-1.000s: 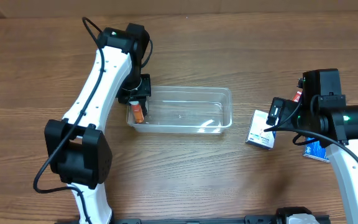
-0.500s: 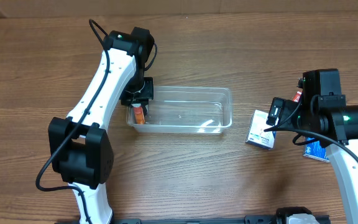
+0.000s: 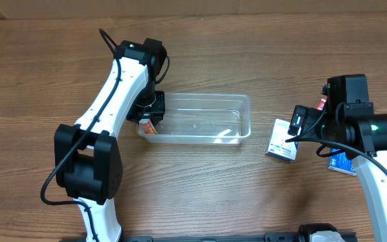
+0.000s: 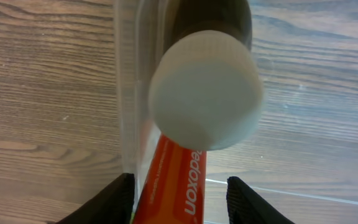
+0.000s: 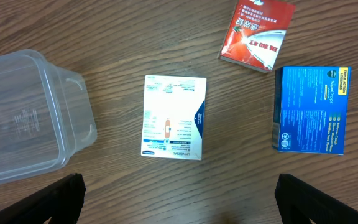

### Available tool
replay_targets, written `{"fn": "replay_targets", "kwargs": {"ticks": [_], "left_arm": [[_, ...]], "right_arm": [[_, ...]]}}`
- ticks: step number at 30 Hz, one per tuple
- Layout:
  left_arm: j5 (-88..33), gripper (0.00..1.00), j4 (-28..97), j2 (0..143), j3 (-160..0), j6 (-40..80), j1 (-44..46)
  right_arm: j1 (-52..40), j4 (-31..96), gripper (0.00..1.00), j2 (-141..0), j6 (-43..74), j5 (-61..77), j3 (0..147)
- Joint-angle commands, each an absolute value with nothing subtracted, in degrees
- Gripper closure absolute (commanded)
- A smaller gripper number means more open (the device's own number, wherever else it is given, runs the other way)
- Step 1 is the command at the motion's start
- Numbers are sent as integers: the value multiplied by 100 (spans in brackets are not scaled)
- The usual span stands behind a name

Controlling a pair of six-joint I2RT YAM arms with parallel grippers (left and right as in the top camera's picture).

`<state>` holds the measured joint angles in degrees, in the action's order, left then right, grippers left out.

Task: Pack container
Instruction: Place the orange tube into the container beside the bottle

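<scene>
The clear plastic container (image 3: 210, 99) lies at the table's middle; its end also shows in the right wrist view (image 5: 23, 124). An orange tube with a white cap (image 4: 205, 93) stands tilted inside the container's left end (image 3: 149, 126), against the clear wall (image 4: 126, 93). My left gripper (image 3: 152, 115) is over that end, and its open fingers (image 4: 176, 199) straddle the tube with a gap on the right side. My right gripper (image 5: 179, 199) is wide open and empty, hovering near a white box (image 5: 173, 117) that lies right of the container (image 3: 281, 142).
A red box (image 5: 257, 34) and a blue box (image 5: 311, 110) lie flat on the wooden table beyond the white box, at the far right in the overhead view, partly under my right arm (image 3: 375, 134).
My left arm has lowered slightly over the container's left end, and the orange tube now sits lower and more tilted. The right arm has not moved.
</scene>
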<state>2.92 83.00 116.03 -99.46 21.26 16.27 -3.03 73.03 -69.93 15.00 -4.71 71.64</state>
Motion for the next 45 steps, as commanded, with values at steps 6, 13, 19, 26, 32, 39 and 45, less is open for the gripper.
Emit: {"fn": "replay_targets", "kwargs": {"ticks": [6, 13, 19, 26, 32, 39, 45], "left_arm": [[364, 48, 8340, 11642, -9929, 2139, 1647], [545, 45, 8359, 11395, -10068, 2145, 1643], [775, 29, 8420, 10492, -10326, 2235, 1575], [803, 17, 8121, 9041, -10326, 1629, 943], [73, 0, 8047, 8077, -10326, 1271, -128], [-554, 0, 8311, 8211, -10324, 480, -716], [-556, 0, 8313, 8503, -10324, 467, -716]], "right_arm": [[-283, 7275, 0, -6956, 1498, -489, 7293], [-281, 7275, 0, -6956, 1498, -491, 7293], [-283, 7247, 0, -6956, 1500, -486, 7295], [-281, 7048, 0, -6956, 1695, -425, 7295], [-283, 6801, 0, -7356, 2416, -421, 7288], [-281, 6733, 0, -9107, 3260, -421, 7273], [-283, 6663, 0, -10228, 3301, -421, 7271]]}}
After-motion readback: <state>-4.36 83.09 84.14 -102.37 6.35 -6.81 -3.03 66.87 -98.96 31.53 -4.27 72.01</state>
